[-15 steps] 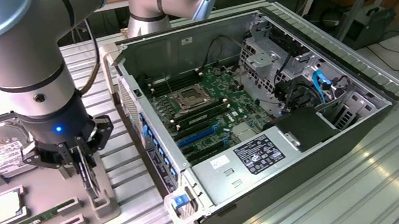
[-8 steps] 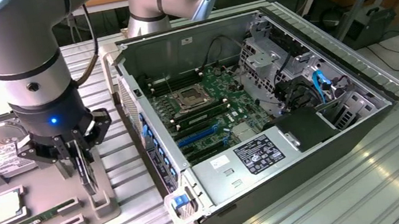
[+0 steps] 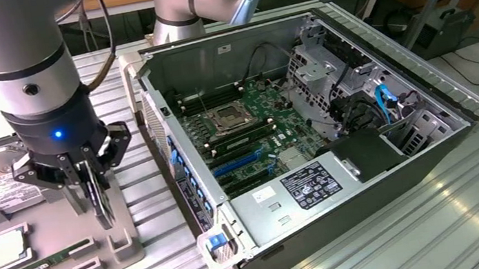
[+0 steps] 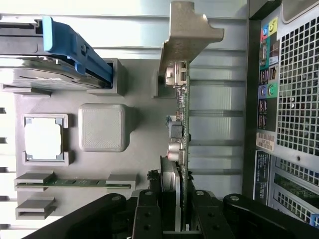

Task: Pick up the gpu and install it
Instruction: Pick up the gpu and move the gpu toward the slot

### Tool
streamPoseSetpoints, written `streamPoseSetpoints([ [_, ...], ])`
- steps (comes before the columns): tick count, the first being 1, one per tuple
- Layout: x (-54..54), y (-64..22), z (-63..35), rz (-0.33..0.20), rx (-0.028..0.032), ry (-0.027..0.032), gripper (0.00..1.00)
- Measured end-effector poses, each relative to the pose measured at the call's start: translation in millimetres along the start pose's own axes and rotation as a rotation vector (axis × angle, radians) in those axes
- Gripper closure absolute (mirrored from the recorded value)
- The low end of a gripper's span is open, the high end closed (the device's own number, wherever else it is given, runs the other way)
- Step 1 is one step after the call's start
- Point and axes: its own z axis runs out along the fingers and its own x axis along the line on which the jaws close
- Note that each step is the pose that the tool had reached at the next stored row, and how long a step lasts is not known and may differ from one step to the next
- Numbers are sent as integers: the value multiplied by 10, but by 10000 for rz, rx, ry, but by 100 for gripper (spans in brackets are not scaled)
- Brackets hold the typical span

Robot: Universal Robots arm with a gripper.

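In the exterior view, your gripper (image 3: 84,186) pinches the gpu (image 3: 104,211). The card stands on its thin side at the grey tray's (image 3: 52,225) edge, beside the open computer case (image 3: 313,132). You can't tell if it touches the tray.

In the wrist view, the fingers (image 4: 145,219) squeeze the card. Its fan is mostly hidden. Its silver bracket (image 4: 189,30) shows well.

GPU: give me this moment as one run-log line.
jaws: shut on gpu | gpu: on edge, at grey tray | pc case: open | install: not done
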Motion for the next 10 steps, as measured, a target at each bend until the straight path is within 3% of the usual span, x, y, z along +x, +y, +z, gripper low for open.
streamPoseSetpoints([
  [10,-4,1,-199,0,1,1,72],
])
